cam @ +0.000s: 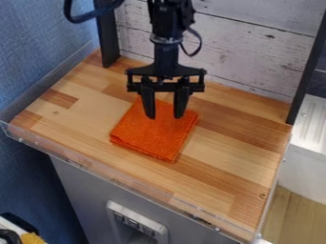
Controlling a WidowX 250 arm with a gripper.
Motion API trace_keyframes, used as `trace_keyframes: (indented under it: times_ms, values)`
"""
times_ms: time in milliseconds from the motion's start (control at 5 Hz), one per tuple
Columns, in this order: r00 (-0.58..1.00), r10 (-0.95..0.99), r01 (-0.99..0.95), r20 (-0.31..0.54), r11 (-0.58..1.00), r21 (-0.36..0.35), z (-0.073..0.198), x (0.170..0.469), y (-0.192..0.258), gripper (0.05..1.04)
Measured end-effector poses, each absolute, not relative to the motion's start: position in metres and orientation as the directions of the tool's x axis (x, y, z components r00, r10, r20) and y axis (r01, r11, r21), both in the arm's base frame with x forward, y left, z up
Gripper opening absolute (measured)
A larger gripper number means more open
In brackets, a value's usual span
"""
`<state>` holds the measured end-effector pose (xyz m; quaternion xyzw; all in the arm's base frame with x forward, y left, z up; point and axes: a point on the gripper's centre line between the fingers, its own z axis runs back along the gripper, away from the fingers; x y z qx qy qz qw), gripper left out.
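Cloth (151,133) = folded sq., lying flat approx. mid table (232,147), set a bit askew. Layers show at its front edge; folding prob. keeps it compact & stable, w/ the table taking all its wt. Gripper (164,116) hangs over cloth's rear half, fingers spread w/ orange showing btwn, nothing pinched. Can't tell if tips touch cloth. Spread prob. leaves room for fabric btwn them. White plank wall (255,52) behind cloth; clear rim (96,167) in front, prob. a guard vs. things sliding off.
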<state>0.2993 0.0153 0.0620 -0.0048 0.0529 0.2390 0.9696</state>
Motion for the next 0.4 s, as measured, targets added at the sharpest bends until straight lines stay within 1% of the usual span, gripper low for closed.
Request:
trace_keyframes:
  times_ms: [200,400]
  values:
    - [0.903,0.421,-0.425,-0.08,0.905,-0.028,0.0728,0.3012,0.0163,0.358]
    - [0.903,0.426,-0.428,-0.051,0.901,-0.064,0.0698,0.3013,0.0141,0.149]
